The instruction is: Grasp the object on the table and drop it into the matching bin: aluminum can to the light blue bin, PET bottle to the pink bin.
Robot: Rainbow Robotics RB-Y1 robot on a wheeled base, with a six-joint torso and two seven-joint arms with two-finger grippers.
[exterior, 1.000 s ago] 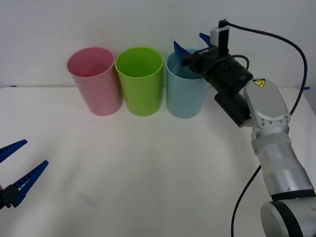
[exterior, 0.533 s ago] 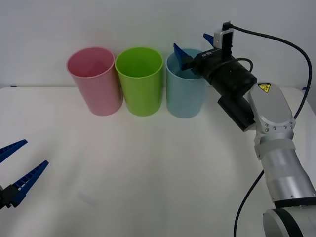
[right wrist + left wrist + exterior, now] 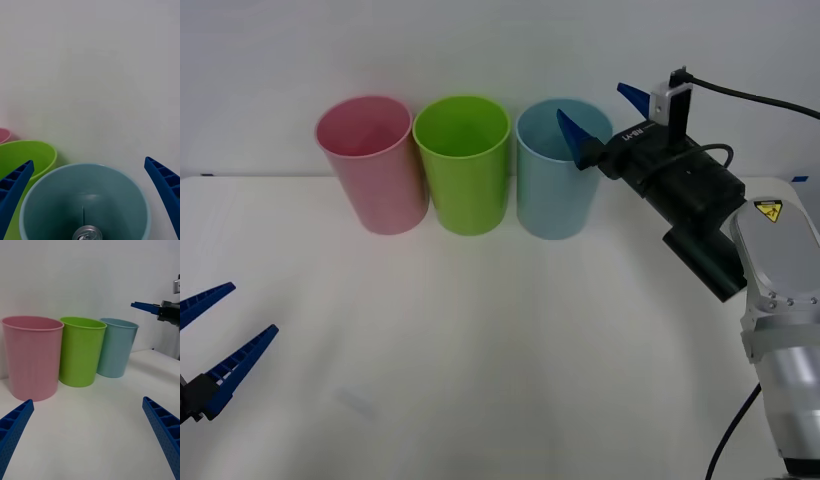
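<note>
At upper right, the right gripper (image 3: pixel 608 112) hangs spread apart above the light blue bin (image 3: pixel 556 190) holding the can (image 3: pixel 87 233), while the left gripper (image 3: pixel 215 345) waits splayed at lower left.

I see a plain white wall (image 3: pixel 480 50) rising straight behind the far edge of the white tabletop (image 3: pixel 480 350), bare and evenly lit. Soft light from above leaves only faint shadows on the tabletop near that wall, and a small dull smudge nearer to me
</note>
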